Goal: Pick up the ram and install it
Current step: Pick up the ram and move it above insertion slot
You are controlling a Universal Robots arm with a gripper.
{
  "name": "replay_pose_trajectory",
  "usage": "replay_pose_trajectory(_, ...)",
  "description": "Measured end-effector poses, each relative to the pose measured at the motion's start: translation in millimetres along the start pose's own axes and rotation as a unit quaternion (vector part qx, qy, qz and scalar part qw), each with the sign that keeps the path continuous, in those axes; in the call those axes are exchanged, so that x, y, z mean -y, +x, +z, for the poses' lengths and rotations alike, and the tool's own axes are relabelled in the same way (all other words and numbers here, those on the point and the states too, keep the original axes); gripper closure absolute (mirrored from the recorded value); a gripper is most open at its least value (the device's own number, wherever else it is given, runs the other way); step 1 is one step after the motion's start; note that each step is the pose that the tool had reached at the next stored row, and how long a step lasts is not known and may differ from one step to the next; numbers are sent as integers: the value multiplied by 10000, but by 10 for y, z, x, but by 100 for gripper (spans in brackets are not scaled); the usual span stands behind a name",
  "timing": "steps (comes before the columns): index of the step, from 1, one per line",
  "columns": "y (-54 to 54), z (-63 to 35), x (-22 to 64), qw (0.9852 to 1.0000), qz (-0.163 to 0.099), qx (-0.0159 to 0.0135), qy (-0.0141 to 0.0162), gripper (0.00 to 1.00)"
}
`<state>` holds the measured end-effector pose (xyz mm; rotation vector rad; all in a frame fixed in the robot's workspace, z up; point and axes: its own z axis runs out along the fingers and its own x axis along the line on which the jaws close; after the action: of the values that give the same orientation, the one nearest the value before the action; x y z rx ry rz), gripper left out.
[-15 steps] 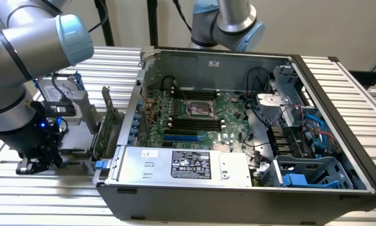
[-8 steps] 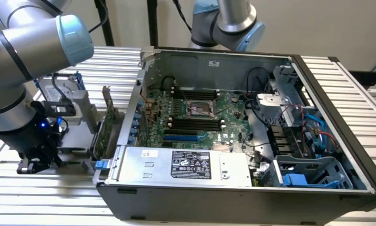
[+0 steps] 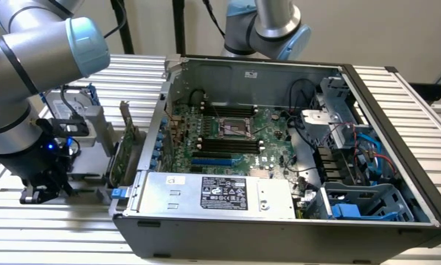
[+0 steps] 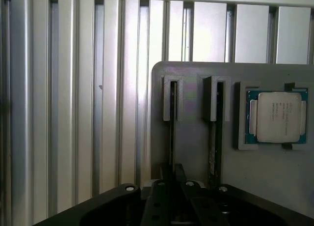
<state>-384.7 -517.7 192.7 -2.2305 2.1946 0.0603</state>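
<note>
Ribbed metal tabletop carries a grey holder where the ram stands edgewise, pinched by the nearly closed tool.

Slatted aluminium table: 2 items directly on it, open computer case, grey parts holder.

The table is ribbed silver, the motherboard green (processor silver, blue-rimmed).

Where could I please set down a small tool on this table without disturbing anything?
Bare table slats on the exterior view's right of the computer case, and beside the grey holder. Crowded: the holder and the case's inside.
</note>
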Motion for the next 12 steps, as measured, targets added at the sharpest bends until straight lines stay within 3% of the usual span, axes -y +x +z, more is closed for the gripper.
replay_pose_trajectory(7, -2, -43, -1, 10000, 0, 0, -2, 86)
replay_pose_trajectory(12, -7, -196, -3, 10000, 0, 0, -4, 86)
